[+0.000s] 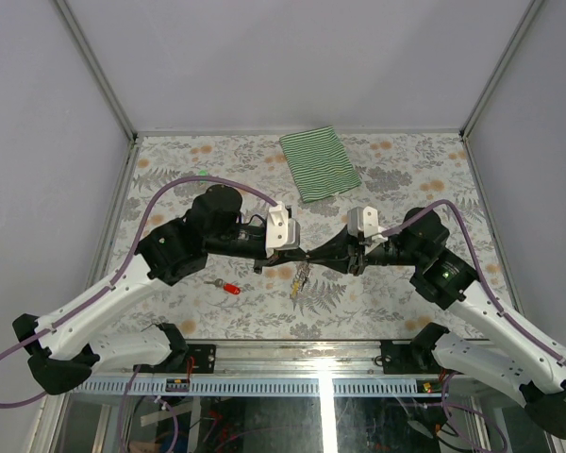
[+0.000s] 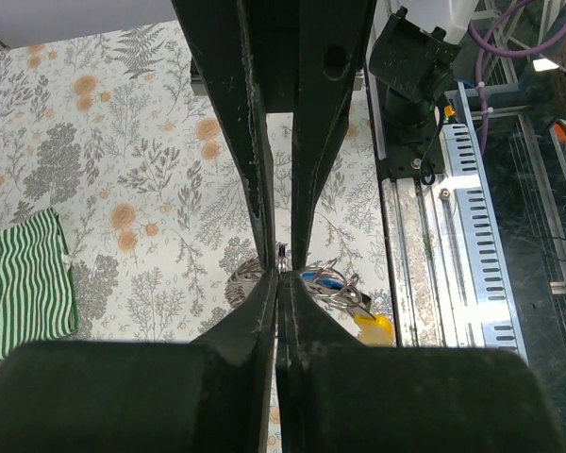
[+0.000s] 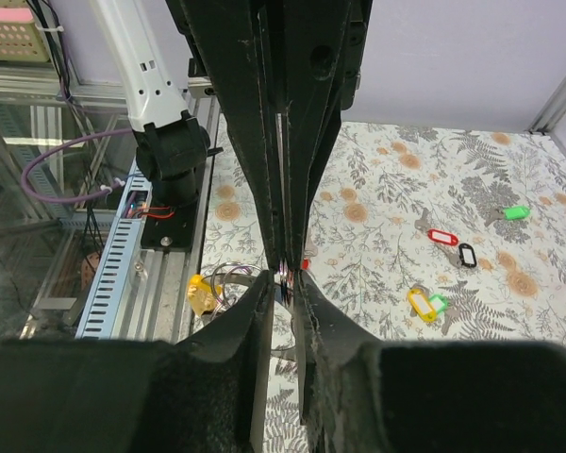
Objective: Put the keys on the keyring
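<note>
- Left wrist view: the left gripper (image 2: 281, 280) and right gripper (image 2: 283, 260) meet tip to tip. Each is squeezed nearly closed on thin metal that I take to be the keyring (image 2: 249, 274).
  - Hanging just beside the keyring I count one blue tag (image 2: 321, 278) and one yellow tag (image 2: 375, 327).
  - One striped cloth (image 2: 24, 283) lies well away from the keyring.
- Right wrist view: the same double pinch shows, with the jaws almost touching.
  - Loose keys lie on the table (image 3: 377, 189) beyond the keyring, counted by tag:
    - one red (image 3: 441, 236)
    - one black (image 3: 467, 253)
    - one yellow (image 3: 420, 302)
    - two green (image 3: 439, 303), (image 3: 516, 212)
  - A red speck close to the keyring is too small to identify.
- Top view: the keyring hangs at the fingertips above the table. One red-tagged key (image 1: 229, 288) lies to the left of the keyring.
- Doing the step well probably means:
  - one gripper holds the keyring rigid;
  - the other works in small moves, never loosening both grips at once;
  - the hanging bunch is kept from swinging.
</note>
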Robot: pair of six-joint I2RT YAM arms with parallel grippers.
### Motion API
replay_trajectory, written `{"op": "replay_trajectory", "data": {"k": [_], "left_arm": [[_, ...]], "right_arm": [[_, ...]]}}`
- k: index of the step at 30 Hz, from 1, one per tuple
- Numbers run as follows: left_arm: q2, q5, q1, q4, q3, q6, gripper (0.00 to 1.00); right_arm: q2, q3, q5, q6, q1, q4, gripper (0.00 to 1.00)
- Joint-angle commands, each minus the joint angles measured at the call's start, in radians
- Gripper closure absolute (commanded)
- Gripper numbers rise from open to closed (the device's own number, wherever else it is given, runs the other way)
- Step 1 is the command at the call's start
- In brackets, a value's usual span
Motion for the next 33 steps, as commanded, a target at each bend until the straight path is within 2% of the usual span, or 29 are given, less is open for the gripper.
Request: {"op": "replay_trajectory", "data": {"k": [1, 3, 5, 6, 9, 13, 15, 24, 29, 33], "left_arm": [[-0.011, -0.01, 0.001, 0.025, 0.04, 0.013, 1.0], [-0.012, -0.008, 0.001, 0.025, 0.04, 0.011, 1.0], [-0.011, -0.006, 0.002, 0.025, 0.04, 0.011, 1.0], [-0.013, -0.006, 0.002, 0.025, 0.04, 0.01, 1.0], [-0.024, -0.006, 0.002, 0.034, 0.038, 0.009, 0.98], [-0.091, -0.022, 0.002, 0.151, -0.036, -0.043, 0.82], [-0.146, -0.034, 0.002, 0.25, -0.097, -0.085, 0.77], [-0.333, -0.079, 0.002, 0.726, -0.364, -0.325, 0.7], [-0.35, -0.081, 0.002, 0.838, -0.426, -0.386, 0.7], [-0.345, -0.075, 0.002, 0.897, -0.446, -0.414, 0.7]], "right_arm": [[0.004, 0.045, -0.032, 0.01, 0.008, 0.017, 0.8], [0.006, 0.046, -0.036, 0.017, 0.007, 0.02, 0.86], [0.007, 0.046, -0.038, 0.027, 0.008, 0.034, 0.98], [0.007, 0.046, -0.039, 0.035, 0.008, 0.042, 1.0], [0.001, 0.04, -0.036, 0.061, 0.008, 0.07, 1.0], [-0.037, -0.007, -0.026, 0.144, 0.007, 0.2, 1.0], [-0.061, -0.044, -0.018, 0.204, 0.007, 0.296, 1.0], [-0.083, -0.161, 0.014, 0.423, 0.008, 0.689, 1.0], [-0.054, -0.197, 0.027, 0.536, 0.008, 0.91, 1.0], [-0.027, -0.204, 0.03, 0.584, 0.008, 1.0, 1.0]]}}
